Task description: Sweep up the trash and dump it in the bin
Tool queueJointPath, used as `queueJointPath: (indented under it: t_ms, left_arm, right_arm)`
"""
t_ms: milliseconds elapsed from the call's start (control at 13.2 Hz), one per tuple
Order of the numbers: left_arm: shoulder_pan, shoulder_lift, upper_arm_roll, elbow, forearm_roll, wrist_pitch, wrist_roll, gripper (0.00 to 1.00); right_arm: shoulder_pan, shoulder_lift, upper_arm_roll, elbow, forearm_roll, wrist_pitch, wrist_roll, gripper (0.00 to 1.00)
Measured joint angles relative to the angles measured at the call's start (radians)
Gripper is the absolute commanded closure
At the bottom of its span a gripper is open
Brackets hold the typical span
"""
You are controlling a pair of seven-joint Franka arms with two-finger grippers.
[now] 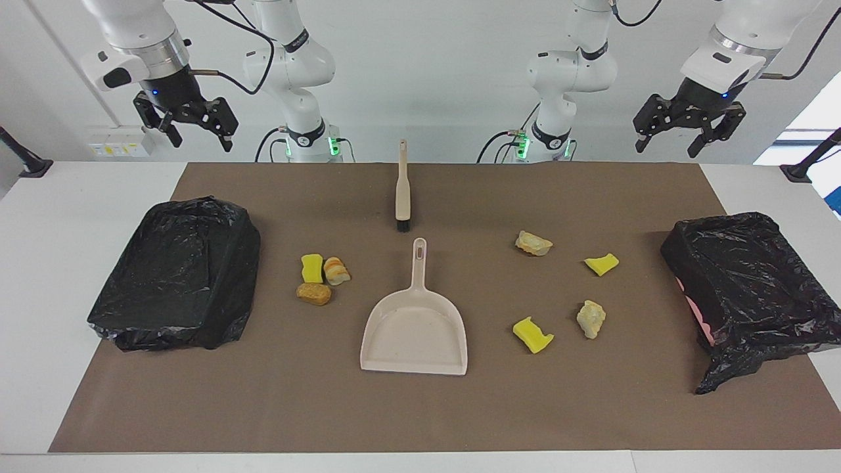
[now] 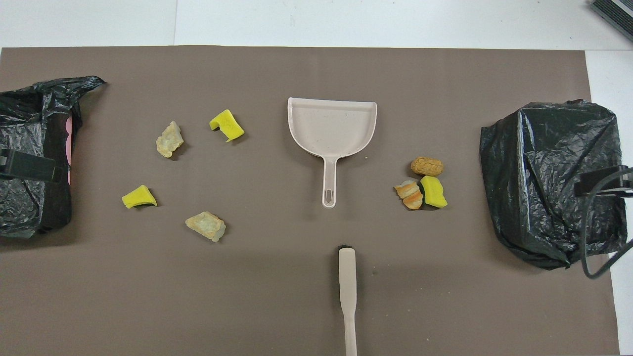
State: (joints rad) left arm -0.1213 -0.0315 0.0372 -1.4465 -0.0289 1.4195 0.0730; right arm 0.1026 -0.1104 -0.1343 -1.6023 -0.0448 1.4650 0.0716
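Both my tools, left tool [image 1: 690, 135] and right tool [image 1: 190, 125], hang released; brush [image 1: 402, 190] between them. Advise gripping its handle mid-length, squarely, bristles toward dustpan [image 1: 414, 332].

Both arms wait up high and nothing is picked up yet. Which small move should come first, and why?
Probably the right hand should come down to the brush handle, which points toward the robots. Both hands are open and empty, the left hand too, the dustpan is empty, and all seven trash pieces lie loose on the mat, so sweeping needs the brush first.
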Motion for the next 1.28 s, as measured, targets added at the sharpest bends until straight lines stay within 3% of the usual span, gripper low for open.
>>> queueJointPath:
  t_ms: [906,1284]
  left_arm:
    - [0.005,-0.01,-0.054,-0.012,0.0,-0.001,-0.02,0.0]
    - [0.003,-0.1,-0.215,-0.197,-0.002,0.08,-0.174,0.0]
  right_arm:
    - [0.017,0.0,0.008,-0.021,0.006,0.008,-0.017,0.0]
    - [0.136,0.093,0.02,-0.054,0.043,0.141,0.12,0.0]
